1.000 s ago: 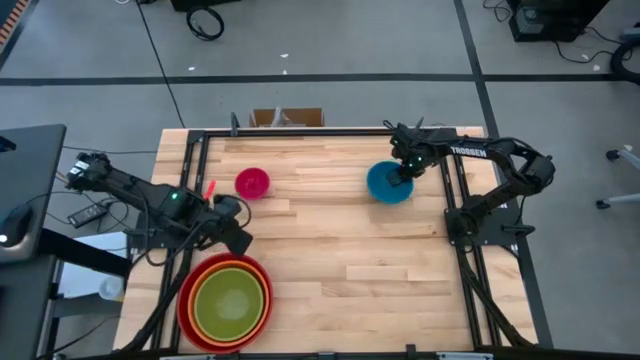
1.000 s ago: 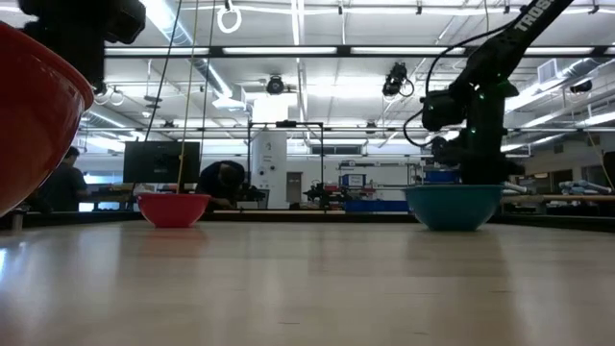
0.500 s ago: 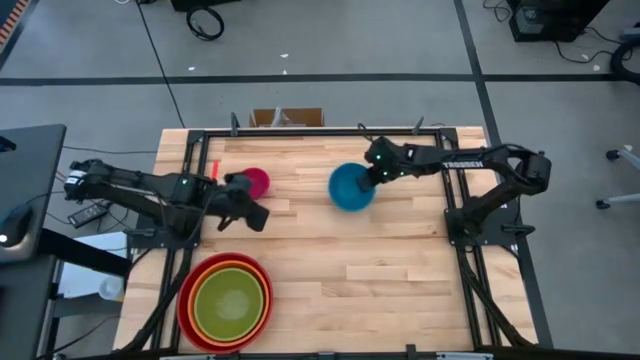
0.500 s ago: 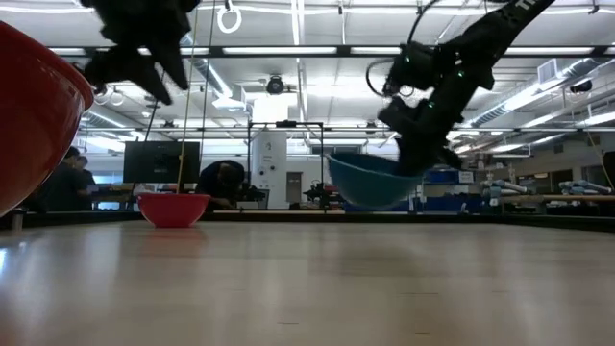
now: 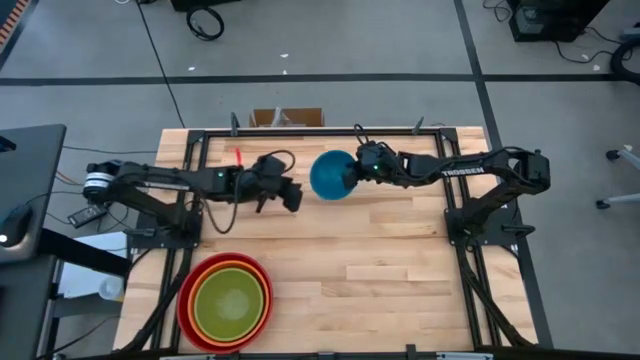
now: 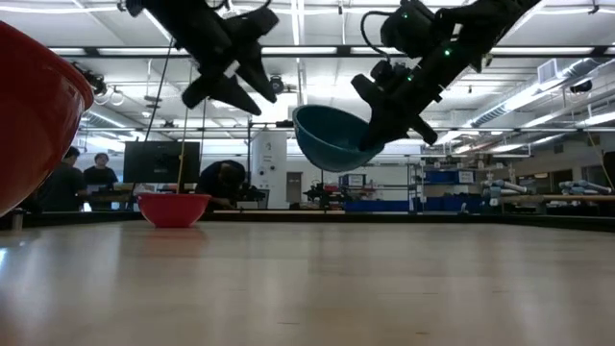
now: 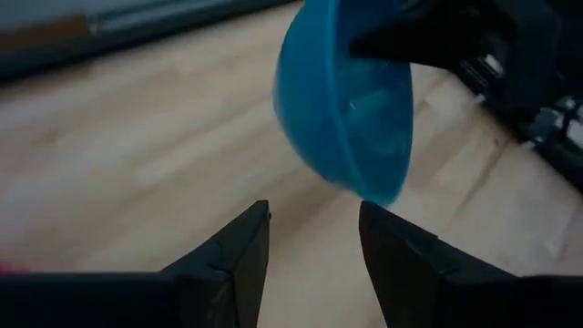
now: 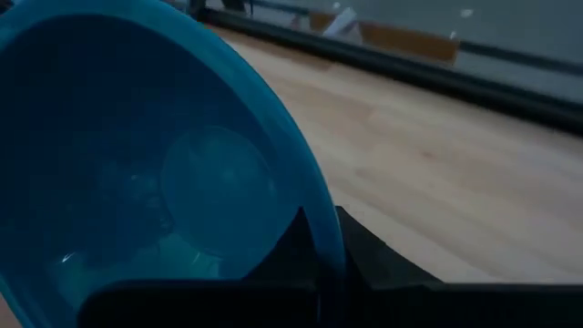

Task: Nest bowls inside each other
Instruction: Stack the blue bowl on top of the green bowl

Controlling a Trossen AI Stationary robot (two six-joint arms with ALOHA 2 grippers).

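Table (image 5: 380, 250), light wood planks in a black frame, bearing both arms and four bowls. Blue bowl (image 5: 331, 175): lifted clear of the table near its far middle, tilted on its side, rim pinched by the right gripper (image 5: 362, 168), whose fingers are clamped tight on the rim, one inside and one outside the wall, as the right wrist view shows (image 8: 323, 264); in the low view the blue bowl (image 6: 332, 137) hangs well above the tabletop, mouth tipped toward the right arm. Left gripper (image 5: 290, 196): raised just beside the blue bowl on its left, apart from it, fingers parted and holding nothing; the left wrist view shows the two dark fingers (image 7: 232, 260) spread with bare wood between them and the blue bowl (image 7: 351, 105) ahead, its lower edge near one fingertip. Pink bowl (image 6: 174, 208): small, upright on the far left part of the table in the low view; from above it is hidden under the left arm. Stack (image 5: 226, 301) at the near left corner: red bowl outermost, an orange rim inside it, green bowl (image 5: 231, 303) innermost, all upright and nested; the red wall (image 6: 34, 115) fills the left edge of the low view. Background of low view: people (image 6: 86, 178) at desks well beyond the table.
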